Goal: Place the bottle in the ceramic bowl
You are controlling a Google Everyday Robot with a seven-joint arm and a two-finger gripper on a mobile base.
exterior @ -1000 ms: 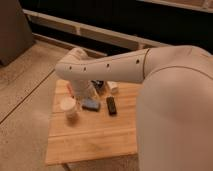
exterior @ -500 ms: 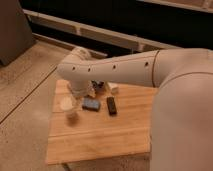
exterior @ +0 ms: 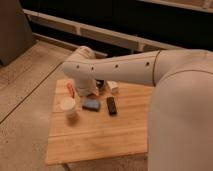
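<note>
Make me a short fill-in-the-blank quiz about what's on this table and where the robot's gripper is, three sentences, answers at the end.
1. The pale cup stands on a ___ table.
2. Between the cup and the black bar lies a ___ pad.
3. The gripper, well above the table just behind that pad, hangs from a ___ arm.
Missing words: wooden; blue; white.
</note>
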